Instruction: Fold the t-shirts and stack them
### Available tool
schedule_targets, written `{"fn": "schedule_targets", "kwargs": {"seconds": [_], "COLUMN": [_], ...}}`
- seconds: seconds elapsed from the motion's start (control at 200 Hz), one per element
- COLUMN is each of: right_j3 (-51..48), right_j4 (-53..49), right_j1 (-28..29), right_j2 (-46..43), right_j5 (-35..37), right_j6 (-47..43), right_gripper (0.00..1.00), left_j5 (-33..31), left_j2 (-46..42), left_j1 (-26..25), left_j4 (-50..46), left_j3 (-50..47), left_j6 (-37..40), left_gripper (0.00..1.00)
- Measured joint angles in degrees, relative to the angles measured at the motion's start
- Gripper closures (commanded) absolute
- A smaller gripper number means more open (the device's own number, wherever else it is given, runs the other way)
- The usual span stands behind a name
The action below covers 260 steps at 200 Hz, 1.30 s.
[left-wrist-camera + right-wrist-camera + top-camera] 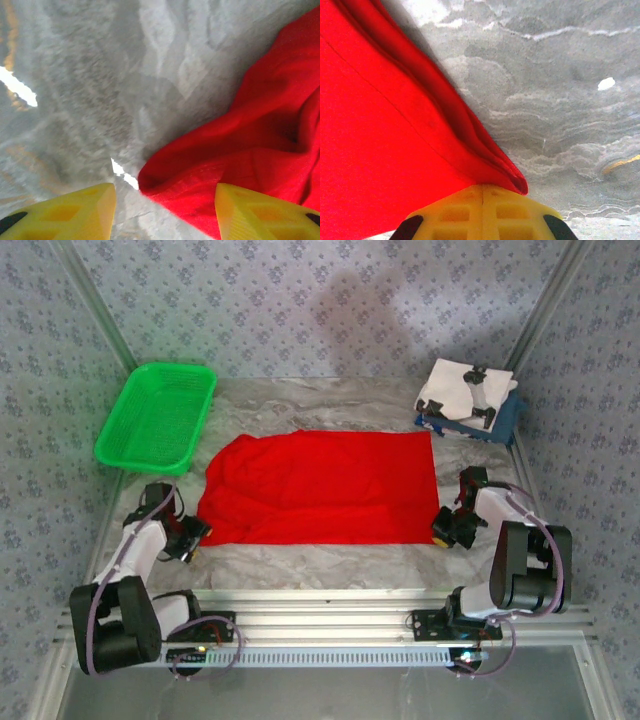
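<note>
A stack (pixel 466 392) of folded tees waits at 2 o'clock, while the red tee (pixel 320 488) lies mid-table, folding unfinished: my right gripper (pixel 446 528) pinches its 4 o'clock corner, and my left gripper (pixel 190 536) gapes at 8 o'clock.

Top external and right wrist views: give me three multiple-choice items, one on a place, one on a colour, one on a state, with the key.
1. Where does the green basket sit?
A. far left corner
B. far right corner
C. near edge, in the middle

2. What colour is the top folded tee?
A. red
B. white
C. green

3. How is the right hand?
A. open in the air
B. shut on the basket
C. shut on the red t-shirt

Key:
1 A: it lies far left in the top view.
2 B: it shows white, with a dark print, at far right.
3 C: its fingers meet, with the red corner pinched at their tips.
</note>
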Motion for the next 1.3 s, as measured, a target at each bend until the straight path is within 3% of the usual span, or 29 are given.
{"fn": "schedule_targets", "kwargs": {"seconds": [0.17,0.325,0.69,0.804,0.994,1.104,1.299], "right_j3": [0.0,0.0,0.3,0.3,0.3,0.6,2.3], "right_j4": [0.0,0.0,-1.4,-1.7,-2.1,-3.4,-6.5], "right_j1": [0.0,0.0,0.0,0.0,0.0,0.3,2.9], "right_j2": [0.0,0.0,0.0,0.0,-0.8,-3.5,-11.3], "right_j5": [0.0,-0.1,1.5,2.0,1.9,1.0,-3.2], "right_j6": [0.0,0.0,0.0,0.0,0.0,0.3,0.0], "right_gripper": [1.0,1.0,1.0,0.99,0.74,0.59,0.31], "left_j5": [1.3,-0.8,-5.0,-5.4,-5.6,-5.8,-7.8], "left_j2": [3.4,4.5,0.6,0.5,-1.2,-3.7,-6.4], "left_j1": [-0.2,0.2,3.9,3.9,3.9,2.8,-8.5], "left_j4": [6.5,4.4,-3.9,-5.2,-7.5,-11.0,-16.1], "left_j3": [-1.2,-1.0,0.8,0.8,1.0,3.5,13.6], "left_j6": [-2.4,-1.9,2.9,3.2,2.9,2.4,0.2], "left_gripper": [0.6,0.88,0.93,0.88,0.63,0.53,0.41]}}
